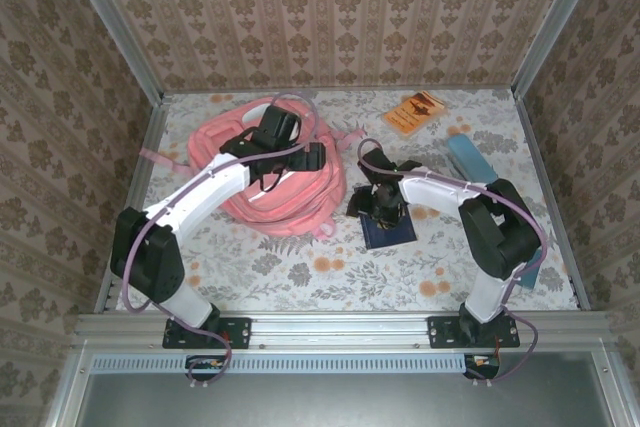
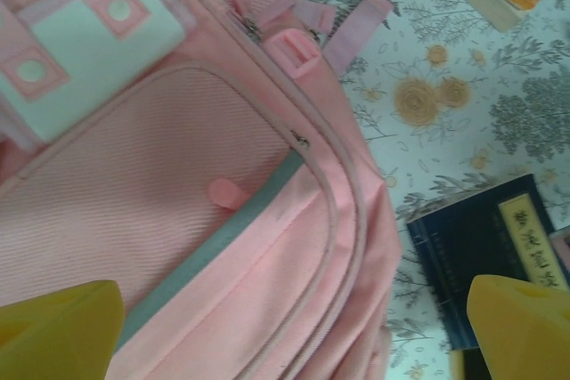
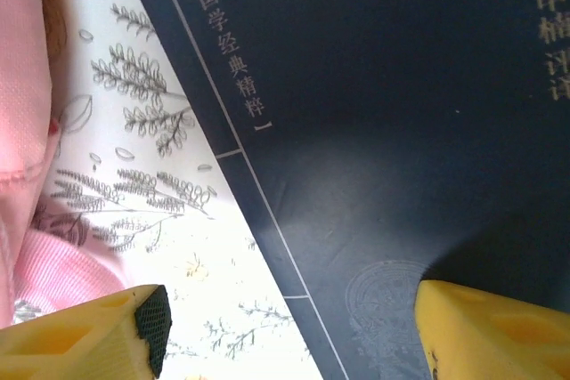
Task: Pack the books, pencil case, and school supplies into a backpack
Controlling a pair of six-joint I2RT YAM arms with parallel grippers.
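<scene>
Patterned wallpaper [image 1: 330,7] closes in three sides of the cell, and a flowered tablecloth [image 1: 300,277] covers the table where everything lies.

The pink backpack [image 1: 262,182] lies flat, front up, on the left half. My left gripper [image 2: 289,327] hangs over it with its yellow fingers spread as wide as they go, holding nothing. I judge it is moving to catch or lift the flap once something is ready to go in.

My right gripper [image 3: 294,335] is low over the navy book [image 3: 383,131], which lies on the cloth just right of the backpack. Its fingers stand well apart and grip nothing: one is above the cover, the other above bare cloth past the book's long edge. That straddle suggests I mean to pinch the book by that edge, since a thin cover flat on cloth offers no other hold.

The orange book [image 1: 412,112] lies by the far wall, and the light blue pencil case [image 1: 470,159] lies right of my right arm; neither is packed yet.

A grey strip runs beside the backpack's zip in the left wrist view; I cannot tell whether it is lining in an open mouth or only trim. My right arm covers part of the pencil case, and my wrist hides much of the navy book from above. I cannot say whether a second navy book lies beneath it.
</scene>
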